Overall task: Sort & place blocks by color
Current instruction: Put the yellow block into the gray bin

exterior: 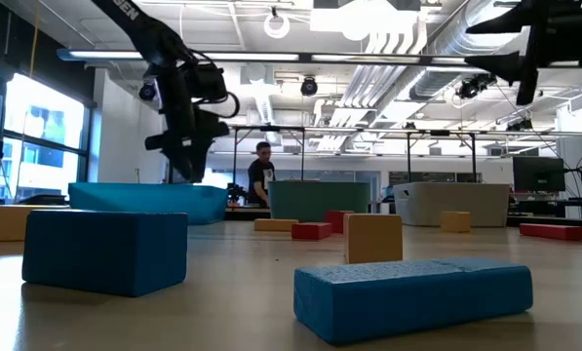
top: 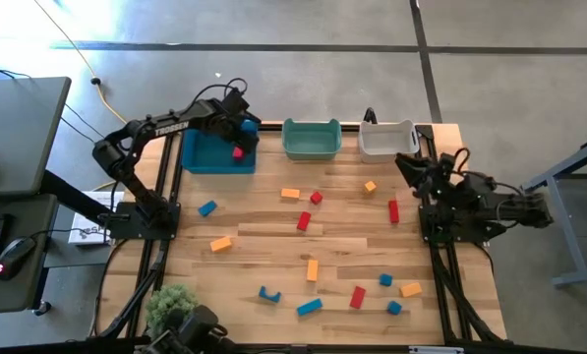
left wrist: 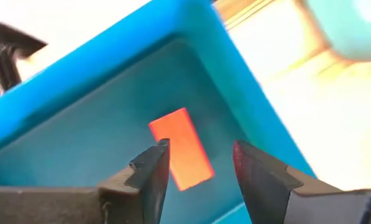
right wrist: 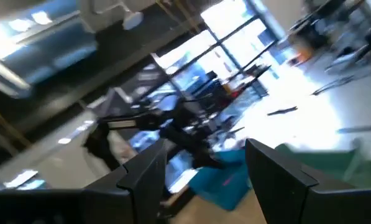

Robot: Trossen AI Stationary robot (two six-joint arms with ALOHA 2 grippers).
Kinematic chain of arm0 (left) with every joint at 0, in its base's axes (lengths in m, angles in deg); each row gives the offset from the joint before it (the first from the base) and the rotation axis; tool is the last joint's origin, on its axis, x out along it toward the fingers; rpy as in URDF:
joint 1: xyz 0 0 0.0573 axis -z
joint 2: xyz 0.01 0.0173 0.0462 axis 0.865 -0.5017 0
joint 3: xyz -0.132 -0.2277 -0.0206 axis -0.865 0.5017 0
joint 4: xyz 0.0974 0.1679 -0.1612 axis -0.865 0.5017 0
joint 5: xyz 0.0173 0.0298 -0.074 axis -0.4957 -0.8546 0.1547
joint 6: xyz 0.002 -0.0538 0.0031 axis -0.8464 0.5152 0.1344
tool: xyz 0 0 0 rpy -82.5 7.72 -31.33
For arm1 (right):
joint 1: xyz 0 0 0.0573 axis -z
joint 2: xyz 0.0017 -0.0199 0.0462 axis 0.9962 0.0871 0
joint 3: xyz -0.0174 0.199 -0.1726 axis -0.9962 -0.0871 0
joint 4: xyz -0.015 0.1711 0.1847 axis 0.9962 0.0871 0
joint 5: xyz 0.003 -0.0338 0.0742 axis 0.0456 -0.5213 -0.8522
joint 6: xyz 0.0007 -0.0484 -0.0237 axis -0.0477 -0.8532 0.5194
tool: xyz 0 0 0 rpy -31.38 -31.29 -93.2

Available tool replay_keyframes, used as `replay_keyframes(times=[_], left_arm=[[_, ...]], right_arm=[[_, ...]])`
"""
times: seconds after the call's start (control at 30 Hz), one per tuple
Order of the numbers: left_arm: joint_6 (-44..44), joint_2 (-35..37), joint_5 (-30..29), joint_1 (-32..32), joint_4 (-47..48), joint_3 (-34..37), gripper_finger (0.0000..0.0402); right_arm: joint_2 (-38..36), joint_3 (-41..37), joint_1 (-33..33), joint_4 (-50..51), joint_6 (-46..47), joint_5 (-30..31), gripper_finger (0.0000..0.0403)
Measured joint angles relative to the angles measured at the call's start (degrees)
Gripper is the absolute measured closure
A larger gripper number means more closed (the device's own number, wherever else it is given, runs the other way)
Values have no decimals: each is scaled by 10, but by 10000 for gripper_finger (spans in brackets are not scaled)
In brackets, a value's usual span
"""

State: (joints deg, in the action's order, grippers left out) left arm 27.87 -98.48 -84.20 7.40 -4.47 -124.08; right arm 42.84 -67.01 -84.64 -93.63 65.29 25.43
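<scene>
My left gripper (top: 242, 136) (left wrist: 201, 144) hangs open over the blue bin (top: 210, 152) at the table's far left. A red block (left wrist: 180, 149) lies flat on the bin's floor below the fingers, untouched. My right gripper (top: 408, 160) (right wrist: 205, 146) is open and raised at the table's right side, near the white bin (top: 386, 141). Several red, blue and orange blocks lie flat on the table, among them an orange bar (top: 290, 193), a red bar (top: 304, 222), a blue arch (top: 268, 294) and a blue bar (top: 309, 307).
A teal bin (top: 311, 139) stands between the blue bin and the white bin along the far edge. A small green plant (top: 171, 303) sits at the near left corner. In the low view a person (exterior: 261, 175) stands far behind the table.
</scene>
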Motion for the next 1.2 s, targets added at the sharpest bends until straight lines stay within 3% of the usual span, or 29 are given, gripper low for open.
replay_keyframes(times=[0.23, 0.57, 0.8, 1.2], left_arm=[[-30, 19, 37, 0, -3, -25, 238], [-47, 65, 50, 1, -4, -26, 238], [-46, 80, 50, 1, -4, -26, 237], [-67, 80, 49, 15, -5, -26, 236]], right_arm=[[77, 122, 0, 241, 64, 69, 195], [274, 269, 0, 527, 286, 60, 195], [392, 325, 28, 614, 399, -52, 195], [539, 347, 138, 610, 308, -218, 195]])
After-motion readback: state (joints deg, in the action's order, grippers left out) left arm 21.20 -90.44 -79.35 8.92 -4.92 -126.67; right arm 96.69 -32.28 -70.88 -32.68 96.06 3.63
